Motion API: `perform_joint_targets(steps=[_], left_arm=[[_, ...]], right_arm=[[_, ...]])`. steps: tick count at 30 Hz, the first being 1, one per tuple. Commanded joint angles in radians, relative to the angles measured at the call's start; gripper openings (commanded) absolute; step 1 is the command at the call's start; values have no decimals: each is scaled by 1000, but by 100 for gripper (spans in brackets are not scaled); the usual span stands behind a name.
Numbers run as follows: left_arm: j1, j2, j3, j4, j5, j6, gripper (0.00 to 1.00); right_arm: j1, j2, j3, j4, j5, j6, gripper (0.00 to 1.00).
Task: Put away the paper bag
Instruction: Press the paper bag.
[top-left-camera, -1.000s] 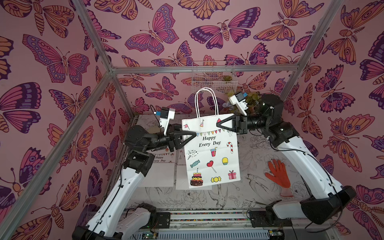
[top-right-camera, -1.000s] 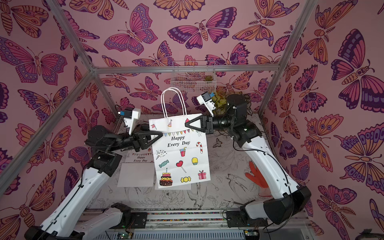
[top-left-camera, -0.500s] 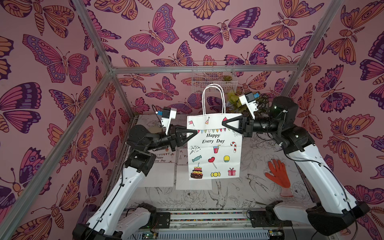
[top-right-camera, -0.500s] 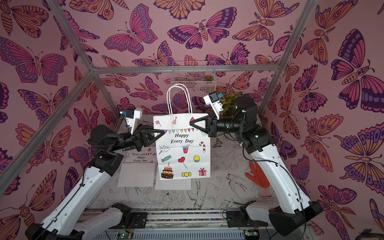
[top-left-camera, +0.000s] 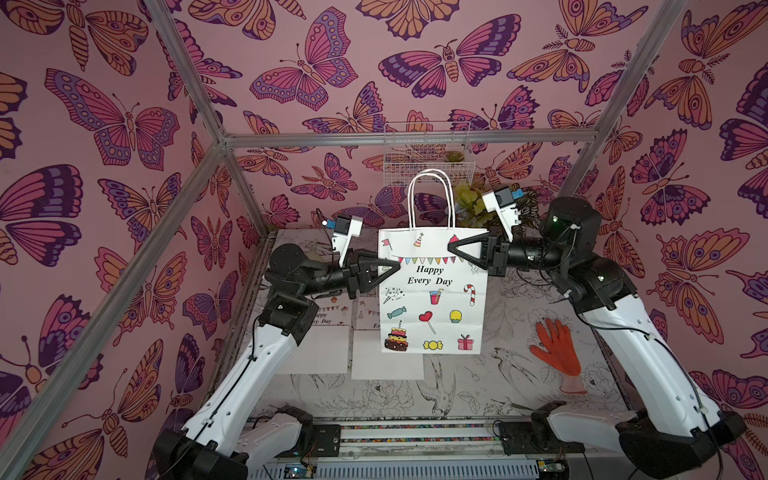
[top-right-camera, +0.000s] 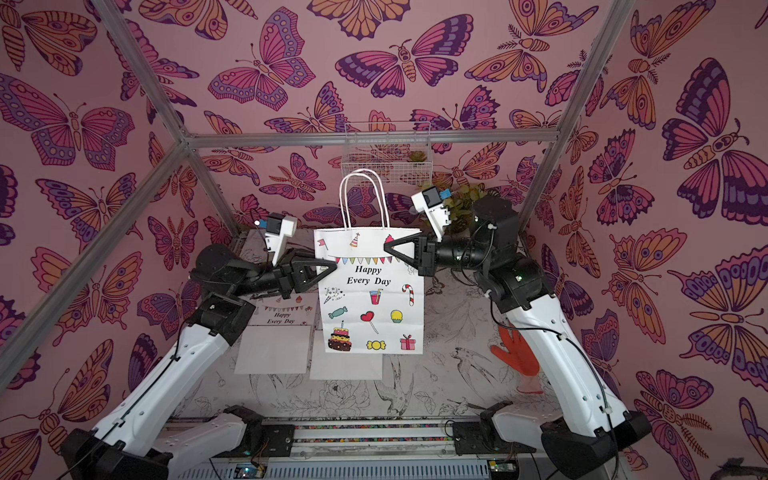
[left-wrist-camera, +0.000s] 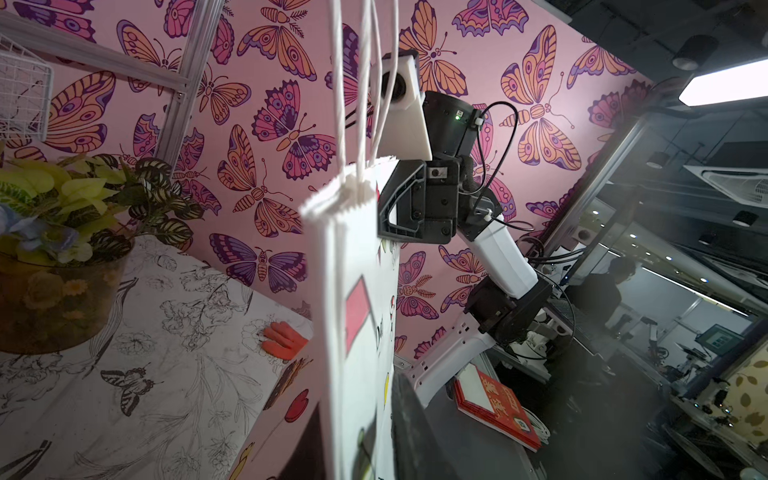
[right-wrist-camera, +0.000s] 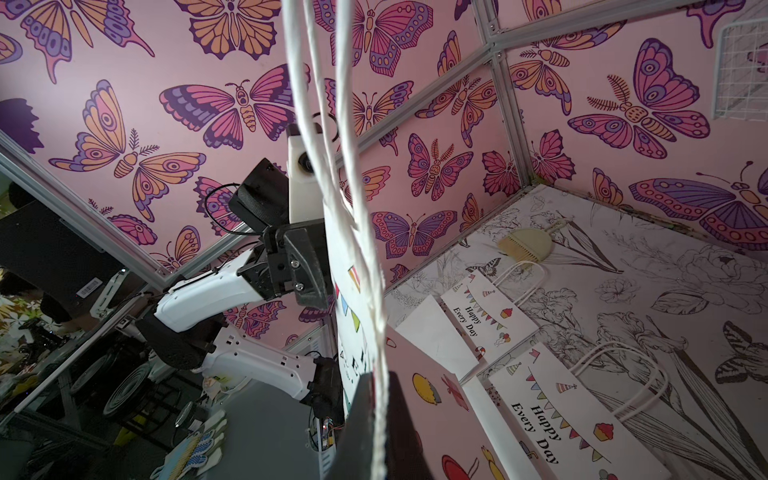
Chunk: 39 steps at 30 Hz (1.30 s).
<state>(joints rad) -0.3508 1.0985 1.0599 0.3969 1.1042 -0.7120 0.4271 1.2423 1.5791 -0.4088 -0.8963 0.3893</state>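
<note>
The paper bag (top-left-camera: 432, 299) hung upright between the two arms, above the middle of the desk (top-left-camera: 478, 395) and clear of it, as you saw in both top views. Its printed face, lettered "Happy Every Day", was turned toward the top camera. The right fingers (top-left-camera: 456, 249) were closed flat on the bag's upper right corner, just below the rim. The left fingers (top-left-camera: 378, 260) met the bag's left edge a little lower down. In the left wrist view the paper ran edge-on between them with only a narrow gap, yet you could not tell whether they pressed it. The white cord handles (top-left-camera: 430, 172) stood straight up from the rim and, in the top views, overlapped the lower part of the wire basket (top-left-camera: 426, 141) on the back wall. A potted plant (left-wrist-camera: 62, 249) sat at the back of the desk, right of the handles. Two more bags (right-wrist-camera: 486, 316) of the same print lay flat on the desk, side by side, below and left of the hanging one. An orange glove (top-left-camera: 555, 345) lay flat on the desk to its right, well apart from it.
</note>
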Motion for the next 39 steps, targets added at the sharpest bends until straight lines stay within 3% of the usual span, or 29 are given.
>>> perform_joint_targets(steps=[1,6,10,19,21,24,26,35,39], left_arm=[[-16,5,8,23,60,10,18],[-24,9,11,23,65,17,2],[-22,-5,5,21,41,30,0],[-22,-20,4,51,6,-10,0],[-22,-20,1,84,7,-39,0],[-22,-23,-4,143,11,-87,0],[-22,-29,-7,174,13,-109,0],[-20,-25,-9,183,45,-115,0],[-20,-19,-9,190,70,-119,0]], right_arm=[[-2,-23,-5,53,64,20,0],[-1,-25,-8,46,61,29,0],[2,-36,-23,27,38,28,2],[4,-150,-194,153,-133,81,56],[4,-161,-230,218,-173,127,63],[4,-171,-263,271,-189,158,65],[4,-176,-272,276,-187,156,63],[3,-173,-211,210,-187,117,2],[2,-179,-190,177,-183,96,0]])
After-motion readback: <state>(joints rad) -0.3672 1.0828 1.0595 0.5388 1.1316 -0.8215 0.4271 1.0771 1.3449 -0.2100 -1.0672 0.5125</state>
